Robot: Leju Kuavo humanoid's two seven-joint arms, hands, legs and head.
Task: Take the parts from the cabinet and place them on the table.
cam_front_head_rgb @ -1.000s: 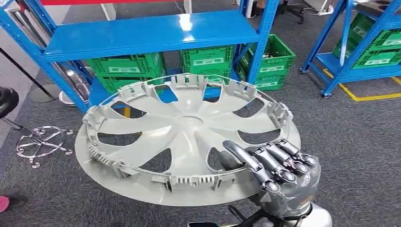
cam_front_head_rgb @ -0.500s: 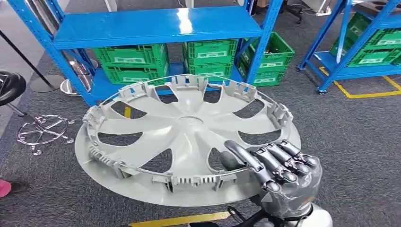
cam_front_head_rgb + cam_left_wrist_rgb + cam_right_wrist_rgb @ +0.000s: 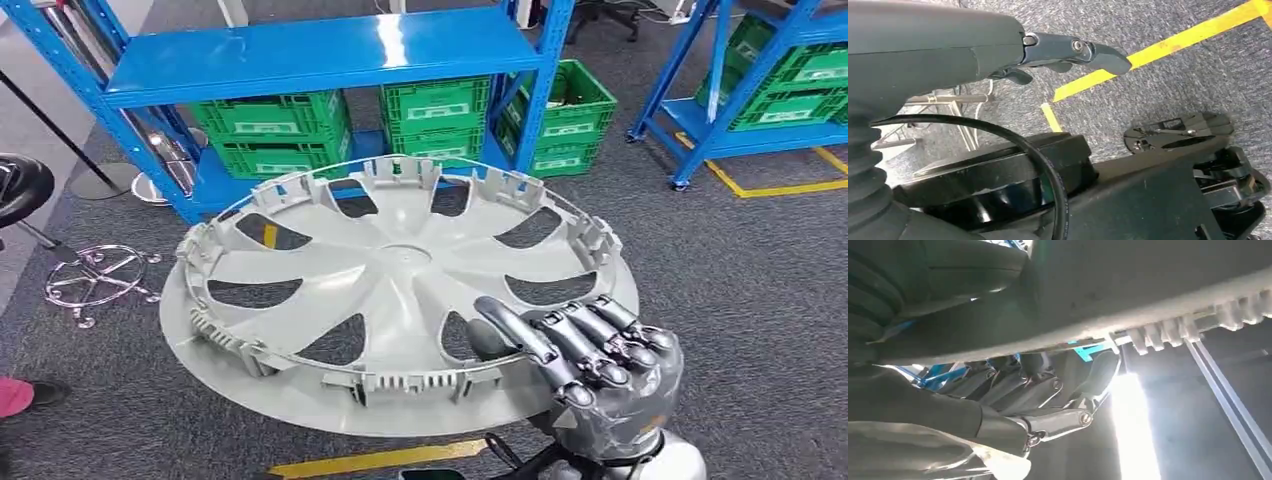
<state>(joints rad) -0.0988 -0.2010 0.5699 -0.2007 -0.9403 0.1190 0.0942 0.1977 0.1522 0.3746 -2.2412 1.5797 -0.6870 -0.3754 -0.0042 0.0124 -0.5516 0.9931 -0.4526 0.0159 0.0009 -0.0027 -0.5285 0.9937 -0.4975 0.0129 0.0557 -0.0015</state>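
Stool base (image 3: 95, 283) on carpet, far left. Blue rack (image 3: 320, 55) ahead, green crates (image 3: 275, 125) beneath. Left hand (image 3: 1068, 50) hanging over floor, fingers (image 3: 1103, 54) seemingly straight and holding nothing, though mostly hidden. Hubcap (image 3: 390, 280) carried level, mid-view, clear of rack. Right hand (image 3: 600, 375) clamped on near-right rim, fingers (image 3: 560, 340) hooked over edge. Keep level, wrist steady, turn slowly; one-sided grip likely to tip. No bench seen.

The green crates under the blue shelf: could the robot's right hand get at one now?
Probably not. The right hand grips the big grey wheel cover, which spreads between it and the green crates under the blue shelf.
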